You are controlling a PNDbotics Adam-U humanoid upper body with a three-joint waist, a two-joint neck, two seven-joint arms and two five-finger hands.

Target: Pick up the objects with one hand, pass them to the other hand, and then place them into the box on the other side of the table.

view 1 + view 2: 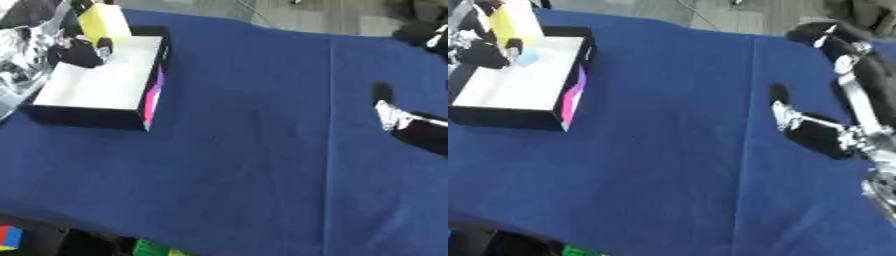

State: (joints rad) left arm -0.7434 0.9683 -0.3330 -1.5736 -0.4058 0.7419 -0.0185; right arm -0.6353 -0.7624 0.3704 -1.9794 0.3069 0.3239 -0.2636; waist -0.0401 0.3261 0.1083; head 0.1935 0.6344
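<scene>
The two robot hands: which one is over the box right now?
The left hand, at the view's upper left, is over the white-floored box, holding a yellow block. The right hand is far off, above bare blue cloth.

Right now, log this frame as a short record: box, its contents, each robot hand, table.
box: white-floored, black-walled box at table's far left
object: yellow block held in left hand above box
left robot hand: over the box, holding the block, fingers unclear
right robot hand: above bare cloth at right, holding nothing visible
table: blue cloth
</scene>
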